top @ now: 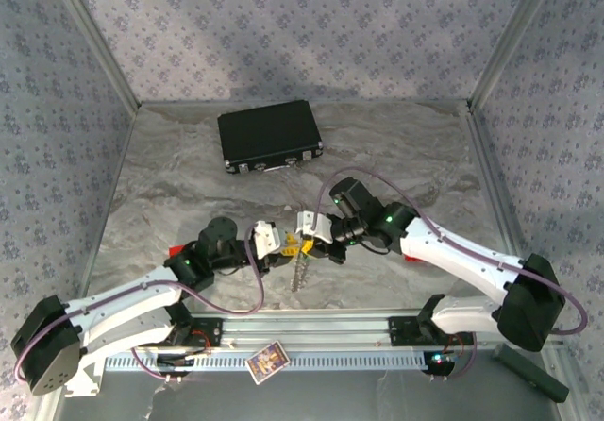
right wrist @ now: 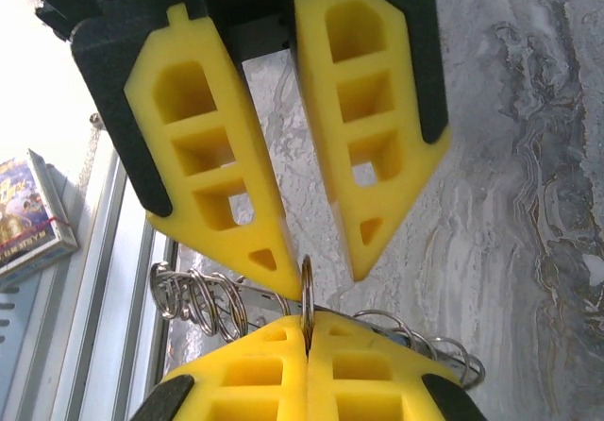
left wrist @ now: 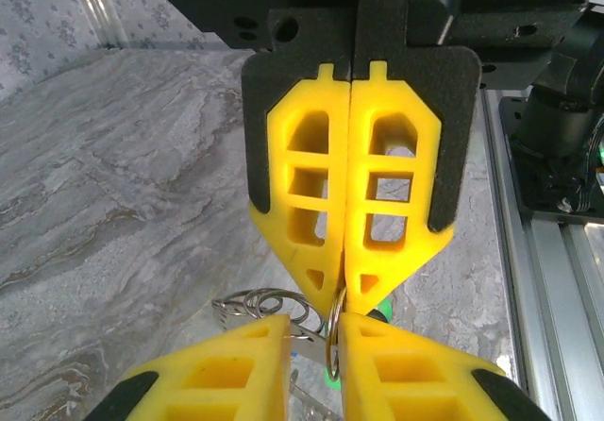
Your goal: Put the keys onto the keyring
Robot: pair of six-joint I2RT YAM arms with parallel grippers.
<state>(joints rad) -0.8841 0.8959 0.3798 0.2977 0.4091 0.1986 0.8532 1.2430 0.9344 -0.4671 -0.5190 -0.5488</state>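
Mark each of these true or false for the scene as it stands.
1. The right tool is shut on the keyring. True.
2. The left tool has its fingers pressed together. False: they stand apart, with a clear gap.
3. The black case lies open. False: it is closed.
4. A small printed box lies on the metal rail. True.

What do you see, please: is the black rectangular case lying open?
No, the black rectangular case lies closed and flat on the grey marbled table.
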